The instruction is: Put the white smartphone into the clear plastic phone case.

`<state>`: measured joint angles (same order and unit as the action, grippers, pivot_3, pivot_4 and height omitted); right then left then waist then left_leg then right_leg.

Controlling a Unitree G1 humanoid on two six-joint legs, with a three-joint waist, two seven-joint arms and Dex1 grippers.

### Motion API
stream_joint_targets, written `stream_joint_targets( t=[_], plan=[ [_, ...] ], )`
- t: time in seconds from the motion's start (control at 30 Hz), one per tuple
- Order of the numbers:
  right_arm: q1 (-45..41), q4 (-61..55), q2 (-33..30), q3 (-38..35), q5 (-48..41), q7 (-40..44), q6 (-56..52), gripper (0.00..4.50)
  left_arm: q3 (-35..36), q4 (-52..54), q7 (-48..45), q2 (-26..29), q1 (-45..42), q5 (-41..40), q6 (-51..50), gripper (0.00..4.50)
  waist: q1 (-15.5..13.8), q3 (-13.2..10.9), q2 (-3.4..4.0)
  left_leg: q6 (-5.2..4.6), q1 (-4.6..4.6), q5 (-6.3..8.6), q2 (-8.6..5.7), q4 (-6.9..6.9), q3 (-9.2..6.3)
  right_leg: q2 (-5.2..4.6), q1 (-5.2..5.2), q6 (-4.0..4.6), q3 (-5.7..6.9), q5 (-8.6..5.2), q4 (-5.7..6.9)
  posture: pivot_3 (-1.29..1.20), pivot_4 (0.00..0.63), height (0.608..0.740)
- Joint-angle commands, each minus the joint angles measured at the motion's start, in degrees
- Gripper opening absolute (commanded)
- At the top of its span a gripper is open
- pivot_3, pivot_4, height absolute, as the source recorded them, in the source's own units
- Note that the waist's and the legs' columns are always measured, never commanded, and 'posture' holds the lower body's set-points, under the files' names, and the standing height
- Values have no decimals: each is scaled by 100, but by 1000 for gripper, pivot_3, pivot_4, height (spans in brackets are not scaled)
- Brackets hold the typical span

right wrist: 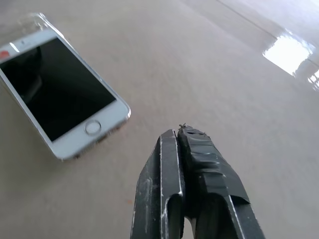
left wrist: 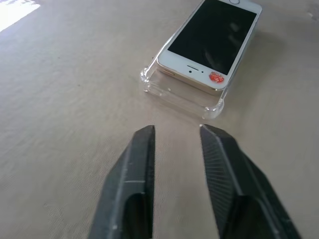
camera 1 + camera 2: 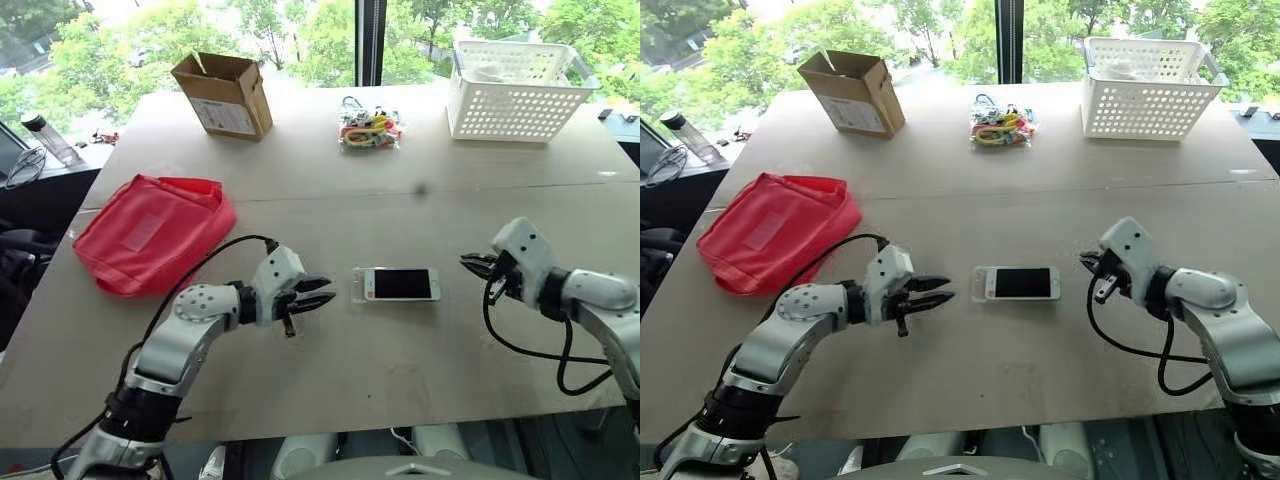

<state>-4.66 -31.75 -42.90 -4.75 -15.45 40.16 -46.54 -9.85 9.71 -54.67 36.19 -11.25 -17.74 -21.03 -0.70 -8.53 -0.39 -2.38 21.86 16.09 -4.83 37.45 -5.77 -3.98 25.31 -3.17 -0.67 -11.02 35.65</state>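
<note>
The white smartphone (image 3: 401,284) lies screen up at the middle of the table. It rests on the clear plastic phone case (image 2: 182,97), whose end with two rounded corners sticks out past the phone's earpiece end; a red dot marks that end of the phone. My left gripper (image 3: 318,292) hovers just left of that case end and points at it, its fingers (image 2: 142,164) a small gap apart with nothing between them. To the phone's right, a short way off its home-button end, my right gripper (image 3: 470,264) is shut and empty, its fingertips (image 1: 172,137) pressed together.
A red pouch (image 3: 150,232) lies at the left. At the far side stand a cardboard box (image 3: 225,95), a bag of coloured items (image 3: 370,130) and a white perforated basket (image 3: 515,90). A bottle (image 3: 45,135) stands beyond the table's left edge.
</note>
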Motion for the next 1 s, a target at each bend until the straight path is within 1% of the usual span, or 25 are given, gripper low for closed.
stream_joint_targets(
  t=[0.03,0.1,0.2,0.3,0.47,0.63,0.7,0.83,0.93,1.0],
  plan=[
    [383,-537,-140,-48,117,-231,-161,0,-282,-206,-61,-176,-263,226,112,46,-14,0,0,0,0,0,0,0,0,-1,0,0,1,0,2,0,150,739],
    [510,-609,-202,90,213,-297,-138,0,-384,-325,-45,-260,-365,317,98,46,-14,-1,-2,-1,1,-1,-1,4,0,-2,-1,0,1,0,3,0,150,739],
    [381,-630,-56,334,208,-422,-145,0,-526,-451,-6,-366,-462,456,31,46,-9,-2,-3,-1,-2,0,-1,18,6,-1,-6,-1,-3,0,4,0,150,739],
    [18,-650,157,866,213,-461,-163,0,-598,-444,17,-475,-480,527,3,46,-7,-2,-3,-1,-4,-1,0,32,6,1,-11,-2,-3,0,10,0,150,739],
    [-406,-507,296,1550,316,-397,-78,0,-593,-442,45,-580,-474,606,-17,46,-16,-2,-5,-2,2,1,0,66,-5,2,-21,-2,12,0,16,0,150,739],
    [-575,-330,298,1901,318,-224,28,0,-592,-392,108,-668,-456,645,-49,46,-39,-2,-6,-4,4,1,-4,81,-5,-1,-26,-3,12,0,16,0,150,739],
    [-601,-274,382,1828,248,-236,32,0,-573,-402,109,-676,-431,653,-29,46,-38,-2,-5,-4,3,1,-4,82,-6,-1,-29,-3,13,0,16,0,150,739],
    [-578,-400,482,1310,-48,-297,-182,0,-514,-470,101,-652,-356,675,58,46,-28,-2,-5,-5,-7,2,-4,84,-9,-1,-41,-3,14,0,17,0,150,739],
    [-450,-508,226,1062,-24,-312,-297,0,-507,-527,92,-644,-324,701,136,46,-27,-2,-5,-5,-8,2,-4,84,-10,0,-42,-3,15,0,18,0,150,739],
    [-302,-567,-58,902,52,-324,-413,0,-510,-549,94,-646,-315,715,177,46,-30,-2,-6,-6,-7,2,-4,84,-10,-1,-42,-3,17,0,17,0,150,739]
  ],
)
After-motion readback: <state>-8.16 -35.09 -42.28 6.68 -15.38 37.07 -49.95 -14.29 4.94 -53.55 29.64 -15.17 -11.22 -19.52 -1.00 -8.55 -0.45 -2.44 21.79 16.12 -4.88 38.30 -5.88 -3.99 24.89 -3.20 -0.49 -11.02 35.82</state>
